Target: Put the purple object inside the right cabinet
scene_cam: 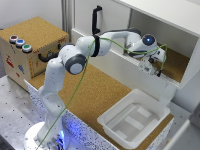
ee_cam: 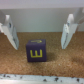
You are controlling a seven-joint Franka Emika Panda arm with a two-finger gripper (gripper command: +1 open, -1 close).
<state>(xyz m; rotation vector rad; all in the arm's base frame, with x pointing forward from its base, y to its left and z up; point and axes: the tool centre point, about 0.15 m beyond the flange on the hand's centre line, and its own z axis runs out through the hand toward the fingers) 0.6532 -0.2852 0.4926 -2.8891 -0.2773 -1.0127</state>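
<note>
In the wrist view the purple object (ee_cam: 36, 50), a small cube with a yellow mark on its face, rests upright on the cork-brown floor (ee_cam: 62, 62) of the right cabinet (scene_cam: 167, 31). My gripper (ee_cam: 38, 45) is open, with one white finger on either side of the cube and a gap to each, touching nothing. In the exterior view the arm reaches into the cabinet, and my gripper (scene_cam: 151, 69) hangs just above its floor. The hand hides the cube in that view.
A shallow white plastic bin (scene_cam: 134, 117) stands on the cork tabletop (scene_cam: 95, 92) in front of the cabinet. A white door panel with a black handle (scene_cam: 96, 20) stands behind the arm. A cork-covered box with coloured buttons (scene_cam: 35, 42) is at the exterior view's left.
</note>
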